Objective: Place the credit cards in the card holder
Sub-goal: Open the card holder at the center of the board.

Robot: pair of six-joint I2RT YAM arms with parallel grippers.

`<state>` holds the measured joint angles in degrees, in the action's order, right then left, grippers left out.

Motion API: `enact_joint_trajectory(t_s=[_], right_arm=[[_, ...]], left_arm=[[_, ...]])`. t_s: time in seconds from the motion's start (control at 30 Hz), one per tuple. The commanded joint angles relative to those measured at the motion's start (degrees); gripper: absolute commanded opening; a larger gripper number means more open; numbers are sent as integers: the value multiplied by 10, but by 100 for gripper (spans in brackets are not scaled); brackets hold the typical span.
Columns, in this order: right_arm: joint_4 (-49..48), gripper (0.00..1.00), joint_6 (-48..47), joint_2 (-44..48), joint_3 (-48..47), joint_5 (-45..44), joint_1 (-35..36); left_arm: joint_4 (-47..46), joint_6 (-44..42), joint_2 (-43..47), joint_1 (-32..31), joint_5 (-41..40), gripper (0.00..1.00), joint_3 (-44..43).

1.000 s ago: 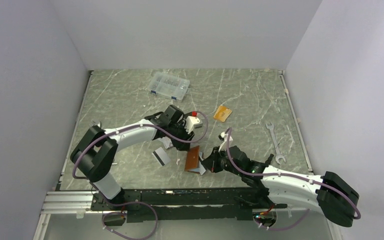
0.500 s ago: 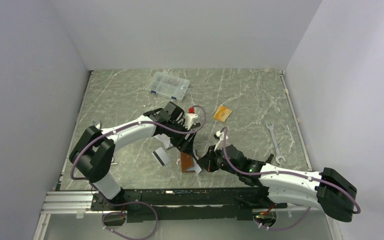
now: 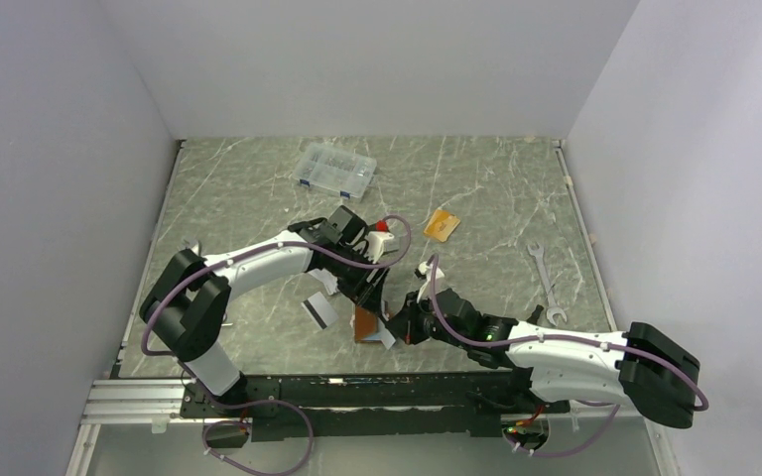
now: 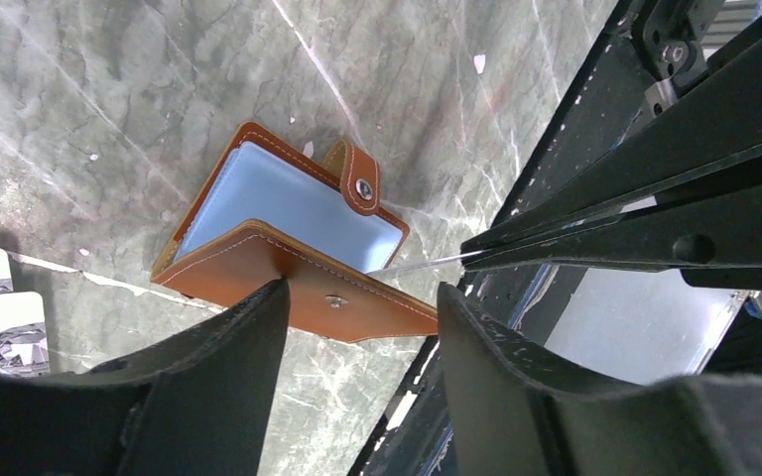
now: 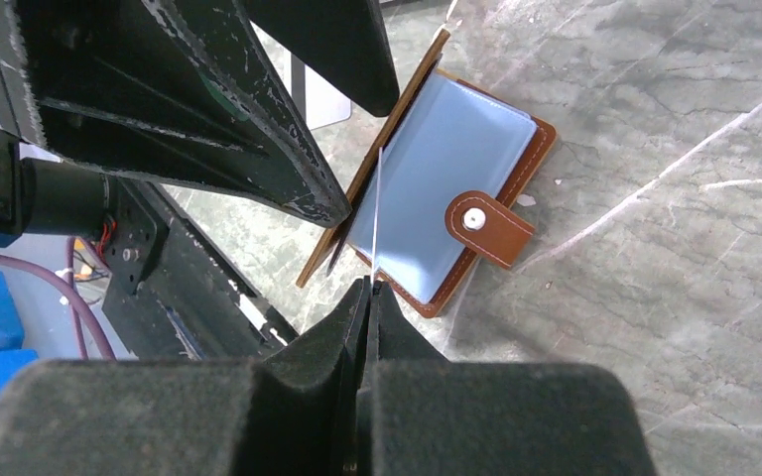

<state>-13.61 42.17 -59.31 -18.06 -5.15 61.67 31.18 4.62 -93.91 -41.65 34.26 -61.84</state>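
the holder [image 4: 288, 203] lay open at the near middle of the table [image 3: 476, 188], one cover lifted. the left gripper [image 4: 360, 297] hung over that cover, jaws apart. the right gripper [image 5: 369, 288] was clamped on a card [image 5: 379, 208] — seen edge-on, its far edge at the gap between cover and sleeves. an orange card [image 3: 443, 224] lay well behind, a grey card [image 3: 319, 311] just left of the holder.
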Motion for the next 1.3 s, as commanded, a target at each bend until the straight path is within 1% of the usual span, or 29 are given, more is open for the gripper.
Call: enact_joint_trajectory(t_s=[0.0,0.13,0.3,0.43,0.47,0.6,0.67,0.73,0.83,1.0,1.27], right_arm=[[-34,0,-7,1,-27,-8,3],[-32,0,-16,-4,-37,-3,7],[-32,0,-25,-21,-51,3,17],[-35,0,-25,-30,-54,4,21],[-35,0,-25,-31,-55,4,22],[-34,0,-26,-29,-56,1,23],[-35,0,-29,-31,-59,2,23],[-36,0,-31,-36,-63,5,24],[-38,0,-34,-44,-70,9,25],[-40,0,-40,-64,-85,16,28],[-48,0,-44,-90,-95,23,32]], left_arm=[[18,-32,17,-5,-20,60,0],[29,-34,23,-3,-37,62,0],[35,-33,32,12,-33,61,-4],[27,-26,44,22,-16,67,-6],[27,-28,46,22,-9,67,-4],[35,-39,51,22,13,56,6],[43,-61,50,23,13,51,10],[49,-71,48,22,9,49,13],[60,-85,45,25,-5,47,16],[75,-105,46,39,-11,47,22],[96,-138,51,77,-35,43,37]])
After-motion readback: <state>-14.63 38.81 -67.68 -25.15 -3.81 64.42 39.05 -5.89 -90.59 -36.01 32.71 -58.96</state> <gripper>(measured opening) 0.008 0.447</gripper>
